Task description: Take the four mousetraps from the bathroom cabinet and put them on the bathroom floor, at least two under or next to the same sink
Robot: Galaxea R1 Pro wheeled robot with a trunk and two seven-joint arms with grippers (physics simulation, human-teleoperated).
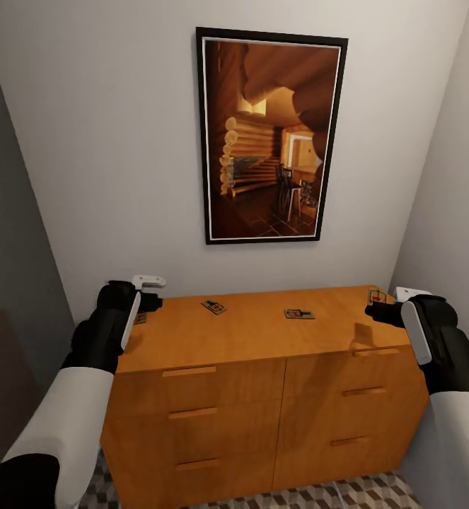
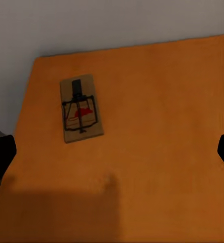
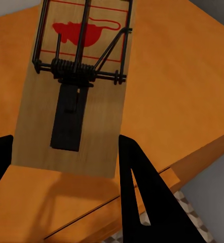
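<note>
The orange-brown cabinet (image 1: 262,339) stands against the wall with mousetraps lying flat on its top. Two of them, mousetrap (image 1: 213,307) and mousetrap (image 1: 299,314), rest in the middle. A third mousetrap (image 1: 377,295) is held up above the right end, and my right gripper (image 1: 374,312) is closed on its sides. In the right wrist view that mousetrap (image 3: 76,86) has its near end gripped between the closed fingers (image 3: 142,192). My left gripper (image 1: 153,302) is open over the left end, above a mousetrap (image 2: 80,109) that lies ahead of its fingers (image 2: 0,157), untouched.
A framed picture (image 1: 271,141) hangs on the wall above the cabinet. Walls close in on both sides. The cube-patterned bathroom floor (image 1: 375,491) shows below the drawer fronts, and past the cabinet's corner (image 3: 188,212).
</note>
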